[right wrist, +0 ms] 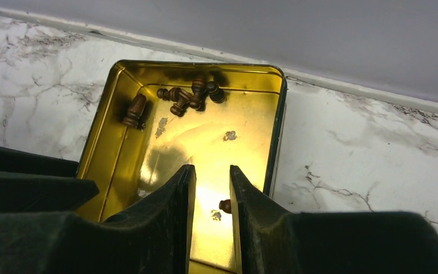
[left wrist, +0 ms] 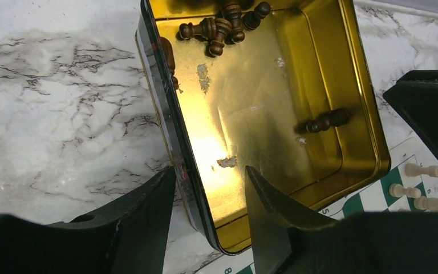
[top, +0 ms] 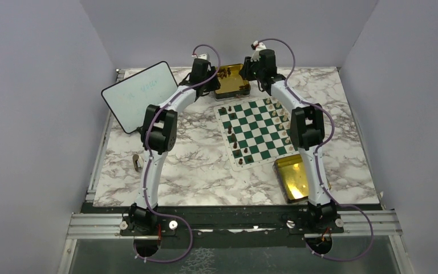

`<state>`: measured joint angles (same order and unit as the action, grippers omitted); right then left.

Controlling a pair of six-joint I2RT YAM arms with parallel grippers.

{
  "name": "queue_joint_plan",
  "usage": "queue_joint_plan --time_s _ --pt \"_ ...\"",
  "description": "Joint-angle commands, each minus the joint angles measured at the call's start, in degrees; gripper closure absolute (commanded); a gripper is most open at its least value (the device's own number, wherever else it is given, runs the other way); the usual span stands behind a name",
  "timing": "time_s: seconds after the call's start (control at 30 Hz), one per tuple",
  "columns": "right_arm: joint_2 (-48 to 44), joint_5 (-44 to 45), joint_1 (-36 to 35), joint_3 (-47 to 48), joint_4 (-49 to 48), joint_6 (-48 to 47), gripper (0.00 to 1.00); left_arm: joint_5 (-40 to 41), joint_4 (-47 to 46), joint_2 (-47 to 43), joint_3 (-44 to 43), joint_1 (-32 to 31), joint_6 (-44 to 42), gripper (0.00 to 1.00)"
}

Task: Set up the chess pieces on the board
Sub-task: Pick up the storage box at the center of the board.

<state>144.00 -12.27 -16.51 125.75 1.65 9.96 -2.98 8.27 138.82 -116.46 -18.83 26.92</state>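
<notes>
Dark chess pieces (right wrist: 185, 97) lie heaped at the far end of the gold tin (right wrist: 245, 114), and one loner (right wrist: 224, 205) sits under the right claw (right wrist: 211, 169), whose jaws are narrowly apart and grip nothing. The left claw (left wrist: 208, 171) gapes half-wide astride the tin's side wall. The board (top: 255, 130) lies just beside the tin, the back wall (right wrist: 319, 34) is close behind, and there's open table (left wrist: 63, 114) to the left

Robot lab cell: plain grey partition walls (top: 34, 85) boxing marble-print table (top: 194, 171), aluminium extrusion rail (top: 91, 225) at near edge.
</notes>
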Motion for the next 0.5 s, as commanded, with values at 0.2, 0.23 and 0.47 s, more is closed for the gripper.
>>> queue_joint_plan --time_s 0.2,0.23,0.47 --pt "-2.83 1.91 -0.36 -1.56 0.59 -4.49 0.66 1.73 -0.28 4.16 -3.17 -0.07 1.08 0.58" --pt "-2.97 1.77 -0.28 -1.9 0.4 -4.63 0.66 1.97 -0.33 4.31 -3.39 -0.07 0.97 0.59" --pt "-2.94 1.6 -0.29 -1.86 0.4 -4.13 0.66 2.61 -1.11 4.03 -4.57 -0.07 1.76 0.69"
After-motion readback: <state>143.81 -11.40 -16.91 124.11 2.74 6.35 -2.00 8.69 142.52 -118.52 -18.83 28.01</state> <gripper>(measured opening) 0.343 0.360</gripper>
